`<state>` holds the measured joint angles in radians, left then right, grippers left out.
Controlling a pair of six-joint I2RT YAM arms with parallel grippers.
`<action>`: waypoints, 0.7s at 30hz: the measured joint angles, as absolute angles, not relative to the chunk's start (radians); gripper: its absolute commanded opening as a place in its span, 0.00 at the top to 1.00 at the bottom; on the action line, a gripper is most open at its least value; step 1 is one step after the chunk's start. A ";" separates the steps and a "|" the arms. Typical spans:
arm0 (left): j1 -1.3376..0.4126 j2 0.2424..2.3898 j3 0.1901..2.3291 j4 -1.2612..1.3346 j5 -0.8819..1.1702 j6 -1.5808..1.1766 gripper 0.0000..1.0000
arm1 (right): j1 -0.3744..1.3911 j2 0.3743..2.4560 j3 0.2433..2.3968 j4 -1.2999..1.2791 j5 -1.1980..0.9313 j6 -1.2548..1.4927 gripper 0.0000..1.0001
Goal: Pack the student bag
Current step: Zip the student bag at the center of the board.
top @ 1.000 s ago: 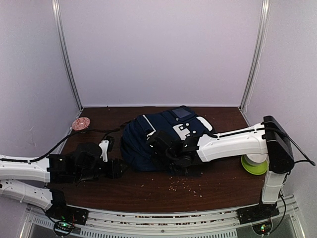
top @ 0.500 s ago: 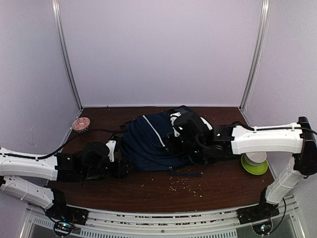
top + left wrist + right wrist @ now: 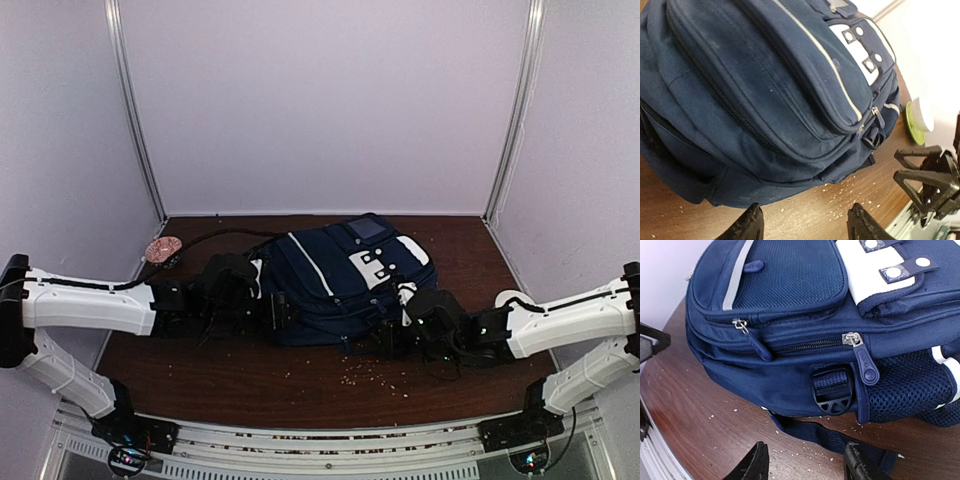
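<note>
The backpack (image 3: 340,275) lies on the surface (image 3: 250,385). Left end effector (image 3: 807,222): jaws apart, empty, beside the backpack. Right end effector (image 3: 807,462): jaws apart, empty, facing the side buckle (image 3: 832,392).

Your table (image 3: 300,385) is dark brown wood. The student bag (image 3: 330,275) lies at its middle, front pockets up, with pale crumbs (image 3: 375,372) scattered just in front. At the far left corner sits a small reddish disc (image 3: 163,248) — at the right, a green plate (image 3: 912,127) carrying a white cup (image 3: 926,117).
</note>
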<state>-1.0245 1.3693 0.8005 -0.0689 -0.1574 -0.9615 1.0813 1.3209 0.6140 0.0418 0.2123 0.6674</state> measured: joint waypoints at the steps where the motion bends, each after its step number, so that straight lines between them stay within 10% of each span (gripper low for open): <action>1: -1.018 1.377 0.807 -0.070 -0.150 -0.991 0.02 | 1.082 1.312 0.609 0.049 0.212 0.679 0.49; 21: -0.929 1.409 0.898 -0.147 -0.136 -1.223 0.16 | 1.095 1.264 0.511 0.167 0.214 0.760 0.50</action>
